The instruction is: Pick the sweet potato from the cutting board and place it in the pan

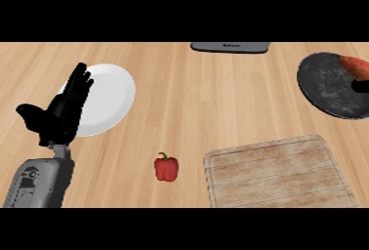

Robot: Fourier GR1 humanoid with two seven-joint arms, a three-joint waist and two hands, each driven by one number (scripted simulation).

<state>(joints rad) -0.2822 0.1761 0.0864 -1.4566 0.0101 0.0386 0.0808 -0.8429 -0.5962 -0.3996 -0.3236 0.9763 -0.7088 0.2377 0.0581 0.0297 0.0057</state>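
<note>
The reddish-brown sweet potato (353, 66) shows at the far right, over the upper right part of the dark round pan (328, 88); its right end is cut off by the view's edge. A small black shape (360, 86) just below it may be part of my right hand, and too little shows to tell more. The wooden cutting board (277, 173) at lower right has nothing on it. My left hand (61, 110) rests open at the left, fingers up, over the edge of a white plate.
A white plate (112, 97) lies at the left, partly behind my left hand. A red bell pepper (166, 167) stands left of the cutting board. A dark grey flat object (229, 47) sits at the counter's far edge.
</note>
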